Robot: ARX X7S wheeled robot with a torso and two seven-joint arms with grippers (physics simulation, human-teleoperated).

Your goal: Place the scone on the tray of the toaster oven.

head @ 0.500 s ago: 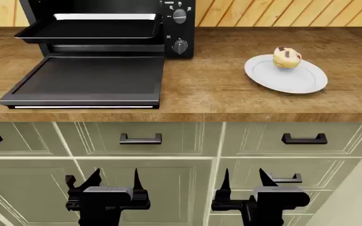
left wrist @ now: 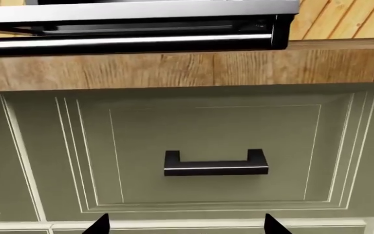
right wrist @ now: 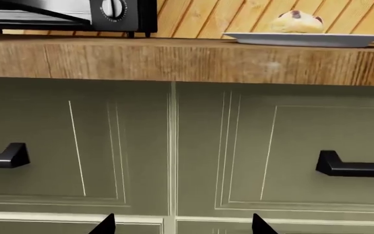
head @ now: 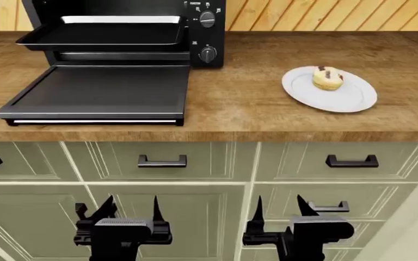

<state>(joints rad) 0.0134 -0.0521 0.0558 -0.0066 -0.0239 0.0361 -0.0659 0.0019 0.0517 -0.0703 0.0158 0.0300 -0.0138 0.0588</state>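
Head view: we've done nothing yet. The scone (head: 327,78) sits on the plate (head: 354,97) toward the counter's right edge; the tray (head: 100,36) juts empty from the toaster oven (head: 122,32) at back left. Left gripper (head: 130,209) and right gripper (head: 280,206) hang below the front edge, jaws apart, empty.

Left wrist: we face a drawer handle (left wrist: 215,164).

Right wrist: scone visible above the counter edge; pick and place all remain.

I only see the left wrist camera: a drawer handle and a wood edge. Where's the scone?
Observer: The scone sits on a white plate on the counter, right of the toaster oven.
Operator: Is the oven open?
Observer: Yes, its door lies flat and the tray sticks out, with nothing on it.
Operator: Is the other claw holding anything?
Observer: No, the right claw is open, low in front of the cabinets.
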